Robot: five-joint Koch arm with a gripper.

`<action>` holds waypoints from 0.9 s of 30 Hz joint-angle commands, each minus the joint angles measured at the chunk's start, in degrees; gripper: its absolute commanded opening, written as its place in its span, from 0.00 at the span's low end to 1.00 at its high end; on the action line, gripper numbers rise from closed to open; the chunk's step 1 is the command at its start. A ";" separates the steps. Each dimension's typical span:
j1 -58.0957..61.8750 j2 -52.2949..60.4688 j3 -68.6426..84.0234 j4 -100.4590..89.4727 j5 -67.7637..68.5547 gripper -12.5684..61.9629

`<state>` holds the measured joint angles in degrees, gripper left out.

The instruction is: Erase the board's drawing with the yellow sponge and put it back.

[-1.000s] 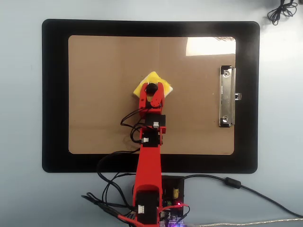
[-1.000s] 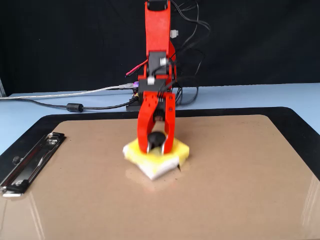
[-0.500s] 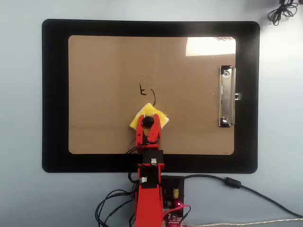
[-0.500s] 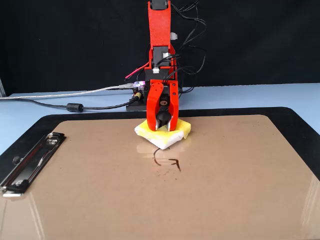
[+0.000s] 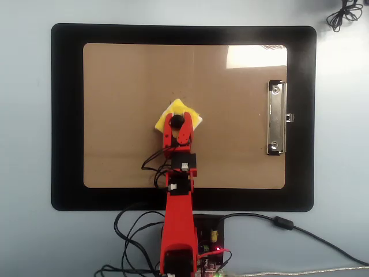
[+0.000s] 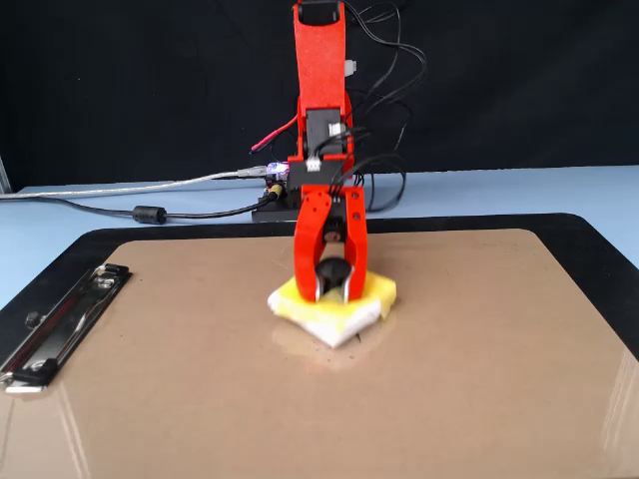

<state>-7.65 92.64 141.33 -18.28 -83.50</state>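
Overhead view shows your pincer (image 5: 177, 121) closed on the black knob (image 5: 177, 121) of the sponge (image 5: 179, 114), one red jaw on each side of it. You have the sponge pressed flat on the board (image 5: 115, 104), turned corner-on like a diamond, its yellow edges sticking out beyond the pincer on the far side and to both sides. The drawing is not visible; whether it lies under the sponge cannot be told. The board's metal clip (image 5: 276, 118) sits well off to the pincer's right in this view, and the black mat (image 5: 66, 115) frames the board all round. From the fixed view you see the pincer (image 6: 330, 274) pointing down at the sponge (image 6: 371, 295), whose white underside touches the board (image 6: 479, 349). Behind the pincer the arm rises from the blue bench (image 6: 60, 230).
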 commanded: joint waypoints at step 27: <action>-0.97 20.21 17.40 -2.02 -3.52 0.06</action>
<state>-8.26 108.28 158.38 -19.78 -86.48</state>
